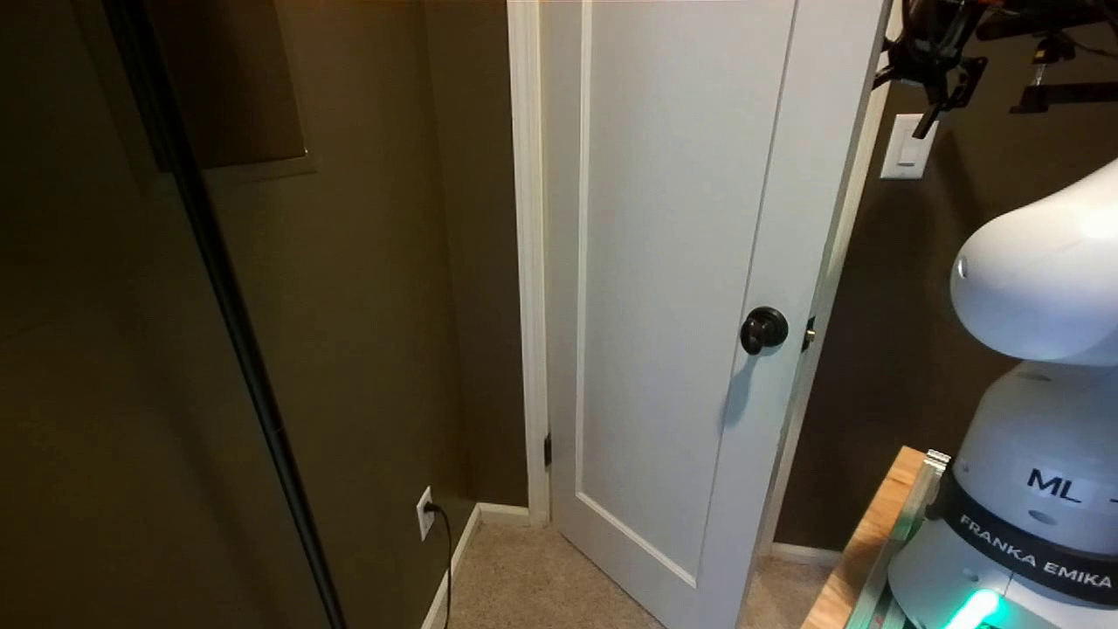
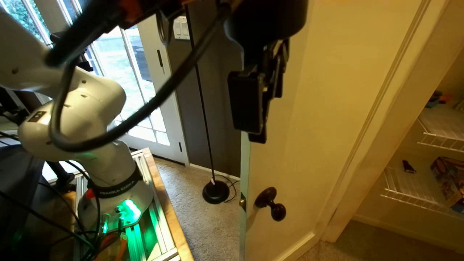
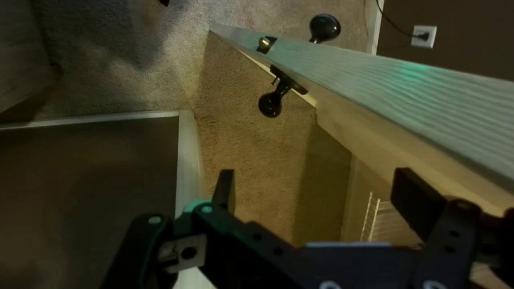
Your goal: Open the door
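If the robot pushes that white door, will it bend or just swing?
Probably swing: the door looks like a stiff slab with a hinge on one side. The latch likely won't catch at first, as it stands clear of the frame. Its black knobs might be slippery, since they look shiny and rounded.

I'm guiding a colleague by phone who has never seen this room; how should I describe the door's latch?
Find the tall white door, standing ajar, then its narrow edge in the wrist view. Round black knobs stick out from both of its faces. The latch sits in the edge between those faces: a small brass-coloured nub, where the knobs are bigger and black.
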You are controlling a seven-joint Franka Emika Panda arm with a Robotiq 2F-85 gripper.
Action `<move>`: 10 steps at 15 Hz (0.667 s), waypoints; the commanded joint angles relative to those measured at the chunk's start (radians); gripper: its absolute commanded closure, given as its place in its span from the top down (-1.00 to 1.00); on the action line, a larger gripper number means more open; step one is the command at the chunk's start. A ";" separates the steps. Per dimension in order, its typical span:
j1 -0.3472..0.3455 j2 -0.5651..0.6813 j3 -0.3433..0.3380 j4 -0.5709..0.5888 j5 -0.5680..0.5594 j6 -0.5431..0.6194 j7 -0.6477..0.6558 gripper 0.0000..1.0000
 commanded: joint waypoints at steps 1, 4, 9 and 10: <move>0.046 -0.123 0.003 -0.089 -0.055 -0.051 -0.117 1.00; 0.095 -0.182 0.008 -0.140 -0.071 -0.080 -0.205 1.00; 0.198 -0.268 0.024 -0.241 -0.043 -0.014 -0.302 1.00; 0.220 -0.280 0.027 -0.257 -0.036 0.002 -0.314 1.00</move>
